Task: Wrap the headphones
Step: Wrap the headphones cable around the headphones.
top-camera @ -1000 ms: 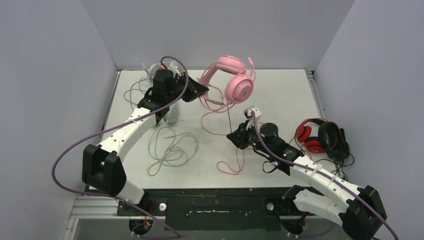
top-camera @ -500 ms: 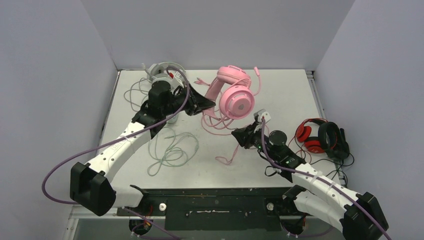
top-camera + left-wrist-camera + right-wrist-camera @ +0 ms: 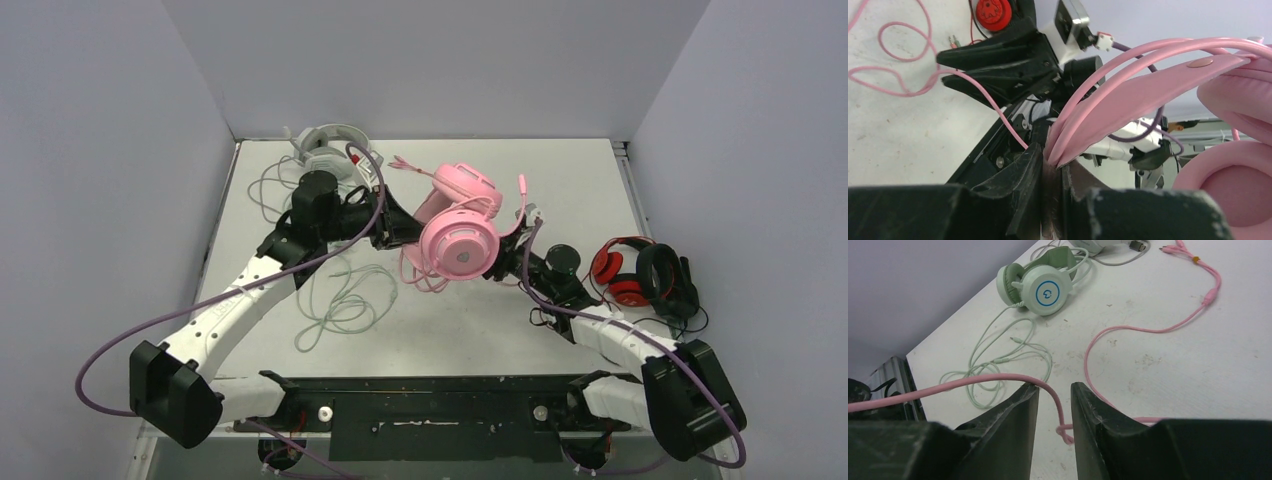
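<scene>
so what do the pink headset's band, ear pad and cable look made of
Headband: smooth, matte pink plastic or leatherette; even sheen, one flat stud. Ear pad: probably soft padded leatherette, rounded and bulging. Cable: thin rubbery sheath, loops freely.

Pink headphones (image 3: 460,235) in the left gripper (image 3: 1053,160): one even pink on band, pads and shells, with a matching pink cable (image 3: 1148,330) between the fingers of the right gripper (image 3: 1055,387). Matt black on both grippers. Beyond the right gripper, mint headphones (image 3: 1040,282) with a white cup bearing a blue ring and mark, plus a pale mint cable (image 3: 998,357). Beyond the left gripper, grey-white headphones (image 3: 330,150). To the right of the right gripper, a red-and-black headset (image 3: 640,275). Off-white table (image 3: 1173,375), faintly speckled. White arms (image 3: 240,295) with black joints, purple cords (image 3: 110,330).
</scene>
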Robot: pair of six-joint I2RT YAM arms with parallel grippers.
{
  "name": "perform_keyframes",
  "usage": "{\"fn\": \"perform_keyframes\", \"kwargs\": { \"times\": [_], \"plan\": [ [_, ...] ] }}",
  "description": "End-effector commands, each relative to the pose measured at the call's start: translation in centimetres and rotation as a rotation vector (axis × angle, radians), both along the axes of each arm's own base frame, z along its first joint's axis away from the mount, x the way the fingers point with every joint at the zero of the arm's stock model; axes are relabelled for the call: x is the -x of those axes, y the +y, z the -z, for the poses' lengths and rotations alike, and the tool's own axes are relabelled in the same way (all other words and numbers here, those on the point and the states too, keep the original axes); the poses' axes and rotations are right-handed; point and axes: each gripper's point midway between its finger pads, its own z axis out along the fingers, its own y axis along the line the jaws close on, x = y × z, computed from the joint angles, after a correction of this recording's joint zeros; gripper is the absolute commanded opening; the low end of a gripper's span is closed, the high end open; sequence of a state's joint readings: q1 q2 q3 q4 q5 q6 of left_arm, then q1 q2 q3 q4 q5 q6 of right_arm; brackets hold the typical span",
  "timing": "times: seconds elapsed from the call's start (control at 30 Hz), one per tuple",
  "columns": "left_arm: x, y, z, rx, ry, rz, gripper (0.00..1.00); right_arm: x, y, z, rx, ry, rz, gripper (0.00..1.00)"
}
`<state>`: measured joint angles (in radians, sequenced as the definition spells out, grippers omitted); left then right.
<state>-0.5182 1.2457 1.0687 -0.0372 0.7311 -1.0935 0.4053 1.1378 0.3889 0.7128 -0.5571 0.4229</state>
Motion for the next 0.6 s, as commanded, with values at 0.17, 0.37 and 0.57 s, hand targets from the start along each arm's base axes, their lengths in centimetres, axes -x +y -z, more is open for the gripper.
{"fn": "perform_keyframes", "kwargs": {
  "times": [0.17, 0.37, 0.57],
  "plan": [
    [4.4, 0.5, -2.2, -0.001, -0.086, 0.162, 0.0, 1.5, 2.7, -4.0, -0.114, -0.153, -0.234, 0.56],
    [3.8, 0.4, -3.1, 0.032, -0.077, 0.141, 0.0, 3.1, 3.3, -2.7, -0.097, -0.14, -0.315, 0.68],
    [2.4, -0.1, -4.4, 0.057, -0.086, 0.136, 0.0, 1.0, 2.4, 1.3, -0.02, 0.034, -0.158, 0.71]
  ]
}}
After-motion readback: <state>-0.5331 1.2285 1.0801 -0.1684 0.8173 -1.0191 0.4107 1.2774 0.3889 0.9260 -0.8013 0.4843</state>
